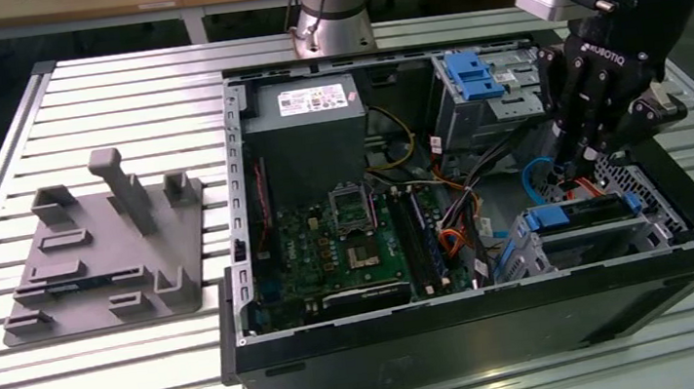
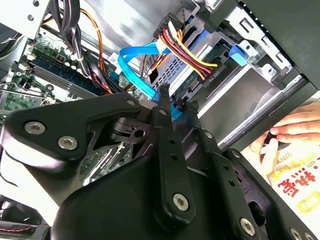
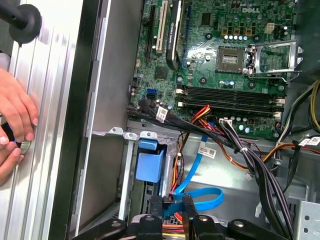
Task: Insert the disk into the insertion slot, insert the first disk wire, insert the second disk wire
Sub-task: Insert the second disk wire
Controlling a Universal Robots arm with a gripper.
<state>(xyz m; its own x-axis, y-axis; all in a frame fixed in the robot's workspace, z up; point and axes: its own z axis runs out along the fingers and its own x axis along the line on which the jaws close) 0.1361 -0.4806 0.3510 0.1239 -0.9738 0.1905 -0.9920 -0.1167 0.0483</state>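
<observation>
While the disk (image 1: pixel 581 214) sits in the insertion slot (image 1: pixel 655 194) at the case's corner on the exterior view's right, the tool (image 1: pixel 571 172) — fingers clenched on a blue cable (image 3: pixel 197 192) — hangs just beside its connector end, above the slatted desk (image 1: pixel 106 379).

Gripper (image 3: pixel 172 207) pinches blue cable (image 3: pixel 200 192) (beside cage (image 3: pixel 131 165)).

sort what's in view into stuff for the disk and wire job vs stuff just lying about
For the job:
- blue-framed silver disk, seated in the perforated silver metal drive cage
- black pincer
- flat blue data cable

Lying about:
- grey plastic fixture plate
- green motherboard
- grey metal bay with blue latch
</observation>
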